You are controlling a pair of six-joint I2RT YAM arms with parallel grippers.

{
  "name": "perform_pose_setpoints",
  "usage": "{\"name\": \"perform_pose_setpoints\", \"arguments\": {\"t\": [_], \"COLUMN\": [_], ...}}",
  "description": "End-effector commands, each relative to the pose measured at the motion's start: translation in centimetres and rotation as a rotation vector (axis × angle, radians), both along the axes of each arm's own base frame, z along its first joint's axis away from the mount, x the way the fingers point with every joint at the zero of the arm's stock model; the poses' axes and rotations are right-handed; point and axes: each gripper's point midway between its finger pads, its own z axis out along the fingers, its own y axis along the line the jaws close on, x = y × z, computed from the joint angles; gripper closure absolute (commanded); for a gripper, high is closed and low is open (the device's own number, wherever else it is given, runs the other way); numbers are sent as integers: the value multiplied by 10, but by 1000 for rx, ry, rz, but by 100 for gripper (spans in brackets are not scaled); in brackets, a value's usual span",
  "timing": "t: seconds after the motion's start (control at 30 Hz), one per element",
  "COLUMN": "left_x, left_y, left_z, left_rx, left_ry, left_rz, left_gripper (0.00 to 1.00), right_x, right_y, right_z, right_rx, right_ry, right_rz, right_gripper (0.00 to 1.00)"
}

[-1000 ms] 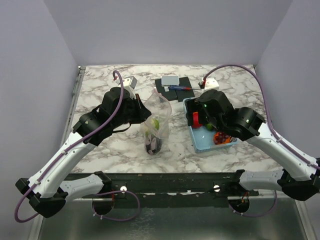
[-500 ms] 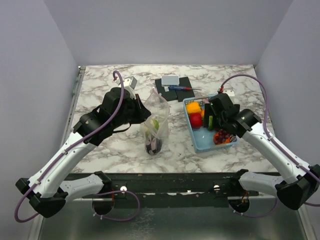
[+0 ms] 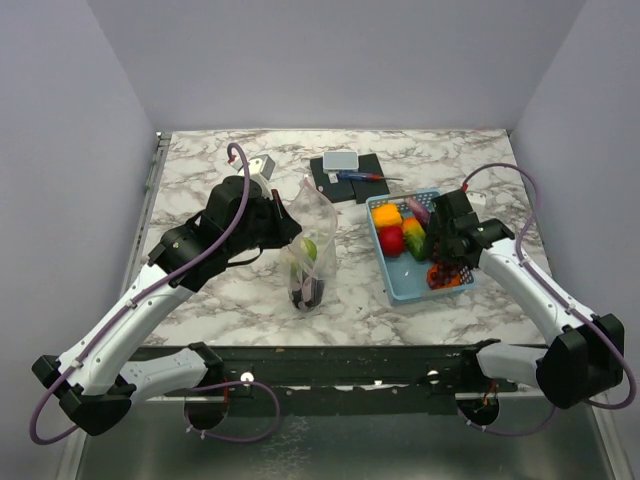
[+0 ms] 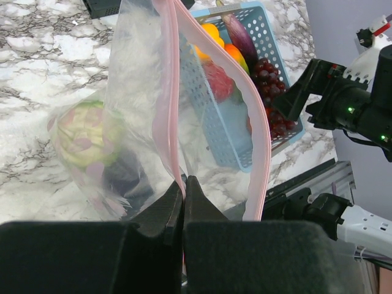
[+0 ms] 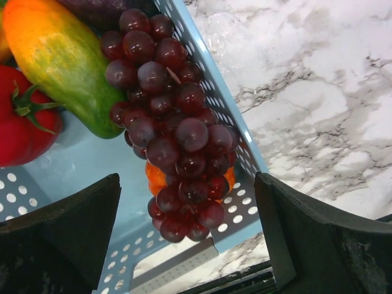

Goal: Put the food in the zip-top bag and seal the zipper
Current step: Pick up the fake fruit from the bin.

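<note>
Peeking from under grape bunch (image 5: 174,131) (half-hidden), orange piece (image 5: 154,176).

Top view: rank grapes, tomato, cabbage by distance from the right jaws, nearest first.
1. Grapes: near right corner of the basket, directly under the open right jaws.
2. Tomato: left side of the basket.
3. Cabbage: inside the bag, mid-table, farthest.

Light-blue basket (image 3: 403,284) on marble table (image 3: 460,160), white box (image 3: 340,160) on black pads (image 3: 370,166) at back
</note>
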Motion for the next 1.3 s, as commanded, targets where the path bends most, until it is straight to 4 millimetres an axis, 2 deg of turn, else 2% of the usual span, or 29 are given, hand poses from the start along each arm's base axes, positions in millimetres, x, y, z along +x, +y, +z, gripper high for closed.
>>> {"name": "perform_pose_setpoints", "arguments": {"t": [0.0,0.17,0.37,0.57,0.73,0.87,1.27], "left_x": [4,4,4,3,1,1,2], "left_y": [2,3,5,6,7,7,6], "left_z": [4,5,5,5,5,5,3], "left_rx": [3,6,9,12,10,9,10], "left_ry": [-33,-37,-40,-42,-41,-40,-31], "left_rz": [10,12,15,15,14,15,20], "left_gripper": [100,100,100,100,100,100,100], "right_x": [15,24,30,31,30,33,42], "right_y": [3,2,-2,-2,-1,0,20], "right_z": [-15,-32,-43,-57,-58,-37,58], "right_rx": [65,91,82,80,87,97,203], "right_ry": [-22,0,0,33,39,-3,-213], "right_rz": [-20,-29,-55,-50,-42,-23,118], "right_gripper": [7,16,26,62,98,99,99]}}
